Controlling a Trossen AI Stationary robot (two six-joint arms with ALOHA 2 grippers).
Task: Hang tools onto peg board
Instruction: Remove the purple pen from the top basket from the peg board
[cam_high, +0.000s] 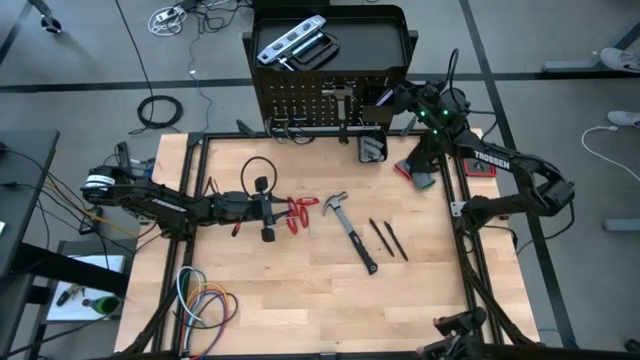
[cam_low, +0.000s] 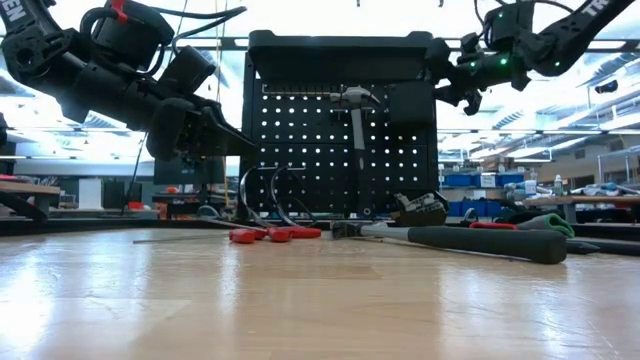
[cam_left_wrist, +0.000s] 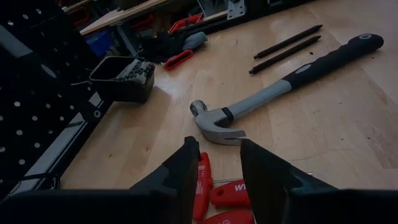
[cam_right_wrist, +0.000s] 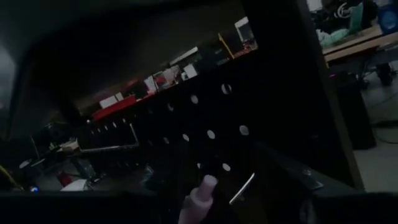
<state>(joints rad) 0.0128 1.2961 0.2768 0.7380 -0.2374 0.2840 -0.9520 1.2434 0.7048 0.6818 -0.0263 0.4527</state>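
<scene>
On the wooden desk (cam_high: 300, 300), the left gripper (cam_left_wrist: 214, 171) hovers over red-handled hex keys (cam_high: 302, 211), fingers parted and empty. Right of them lie one hammer (cam_high: 350, 232) and two slim black rods; bare wood lies in front. A second hammer (cam_low: 354, 110) hangs on the peg board (cam_low: 300, 150). The right gripper (cam_low: 450, 75), arm marked "TROSSEN", is at the board's right edge; I cannot tell its grip.

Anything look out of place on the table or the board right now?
Nothing stands out. One hammer hangs upright on the peg board. The other hammer, red-handled hex keys and two slim black rods lie flat on the table, waiting to be hung.
</scene>
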